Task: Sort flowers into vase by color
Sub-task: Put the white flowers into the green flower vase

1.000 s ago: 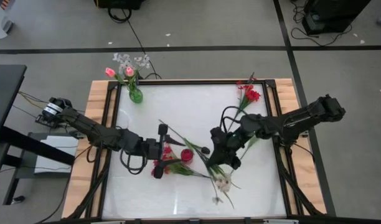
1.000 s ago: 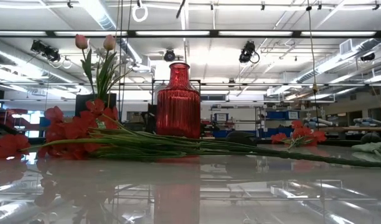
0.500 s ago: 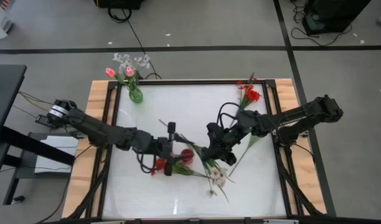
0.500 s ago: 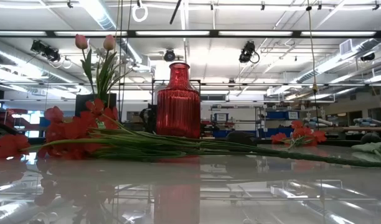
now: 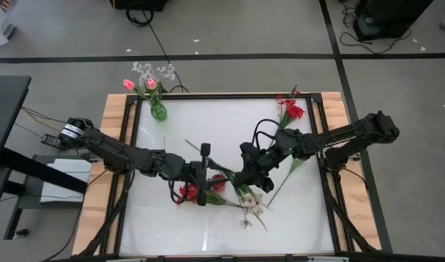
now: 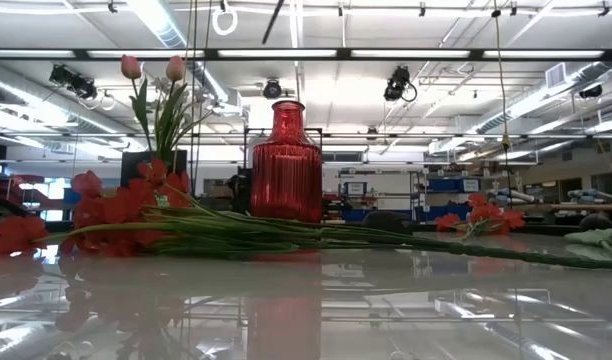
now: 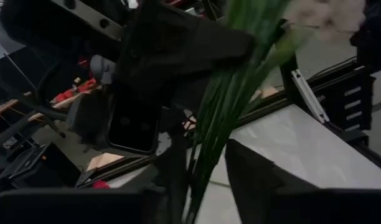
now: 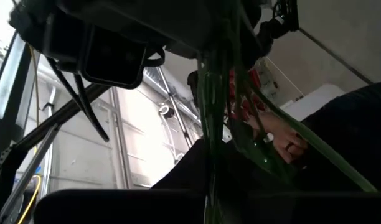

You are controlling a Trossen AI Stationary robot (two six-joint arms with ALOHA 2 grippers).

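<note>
A bundle of white-blossomed flowers (image 5: 250, 205) hangs in my right gripper (image 5: 241, 180) over the table's middle. Its green stems (image 5: 197, 149) slant toward the far left. My left gripper (image 5: 207, 175) is open just left of it, and its own view shows its fingers (image 7: 178, 186) on either side of those stems (image 7: 218, 118). The red vase (image 5: 218, 182) stands upright between the grippers, also in the low view (image 6: 286, 165). Red flowers (image 5: 185, 193) lie on the table beside it. A green vase (image 5: 158, 111) at the far left holds pink tulips and white sprays. My right gripper is shut on the bundle's green stems (image 8: 209, 130), several together, about midway along them; its fingers lie across them. The bundle is lifted clear and tilted, blossoms toward the near side, stem ends toward the far left. My left gripper: I cannot tell whether its fingers touch the stems.
More red flowers (image 5: 289, 110) lie by the far right corner, with a long green stem (image 5: 284, 175) running toward the middle. In the low view the red flowers' stems (image 6: 316, 238) stretch across the table in front of the vase. The table's dark frame (image 5: 222, 94) rims the white surface.
My left gripper has moved toward the table's right, up to the bundle's stems. My right gripper has carried the white flowers toward the left and slightly toward the far edge, bringing the two grippers close together over the red vase.
</note>
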